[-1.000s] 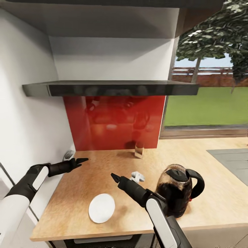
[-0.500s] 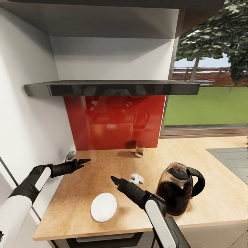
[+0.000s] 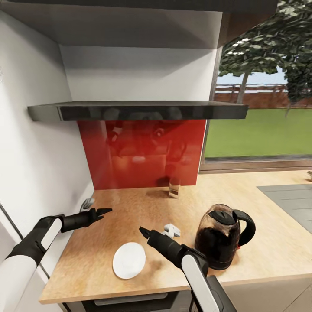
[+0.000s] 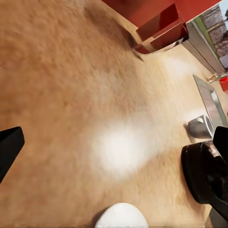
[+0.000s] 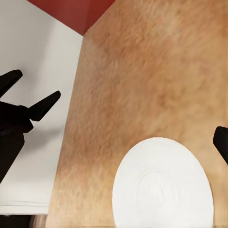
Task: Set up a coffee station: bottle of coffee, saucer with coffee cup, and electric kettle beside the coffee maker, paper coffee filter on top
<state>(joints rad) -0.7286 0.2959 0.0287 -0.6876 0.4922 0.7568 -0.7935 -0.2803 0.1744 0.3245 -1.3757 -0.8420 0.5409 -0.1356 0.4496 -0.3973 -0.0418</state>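
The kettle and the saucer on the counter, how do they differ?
The kettle is dark and glossy, while the saucer is plain white. The kettle stands tall with a lid and a looped handle; the saucer lies flat and round. The kettle sits to the right of the right claw, the saucer to its left. Both rest on the wooden counter, untouched.

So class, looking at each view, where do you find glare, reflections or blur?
Head view: the red wall panel is glossy and mirrors dark shapes, and the kettle shines. Left wrist view: a bright glare patch sits on the blurred counter. Right wrist view: the saucer looks soft-edged.
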